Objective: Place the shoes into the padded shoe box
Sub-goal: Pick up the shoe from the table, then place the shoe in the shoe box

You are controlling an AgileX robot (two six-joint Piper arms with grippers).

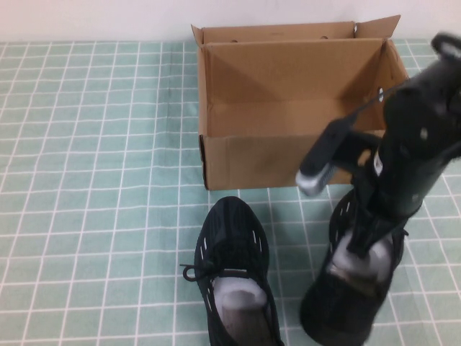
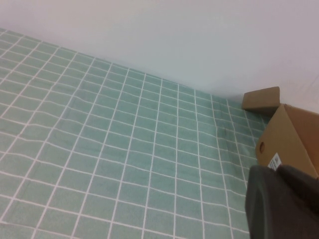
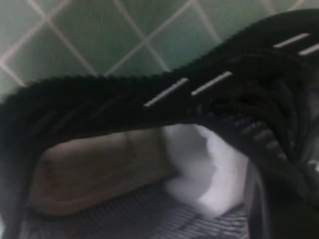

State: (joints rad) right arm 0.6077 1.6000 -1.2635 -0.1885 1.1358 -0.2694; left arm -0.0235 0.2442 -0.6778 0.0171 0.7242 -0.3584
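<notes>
Two black knit shoes are in front of the open brown cardboard shoe box (image 1: 288, 162). The left shoe (image 1: 234, 267) lies free, toe toward the box, with white stuffing showing. My right gripper (image 1: 358, 249) holds the right shoe (image 1: 346, 303) by its opening, lifted off the table. The right wrist view shows that shoe's side (image 3: 164, 94), grey lining and white paper stuffing (image 3: 214, 164) up close. My left gripper (image 2: 281, 204) is out of the high view, high above the cloth, shut and empty.
A green checked cloth (image 1: 94, 180) covers the table. The box stands at the back, its flaps up and its inside bare. A white wall runs behind it. The right arm hangs over the box's front right corner.
</notes>
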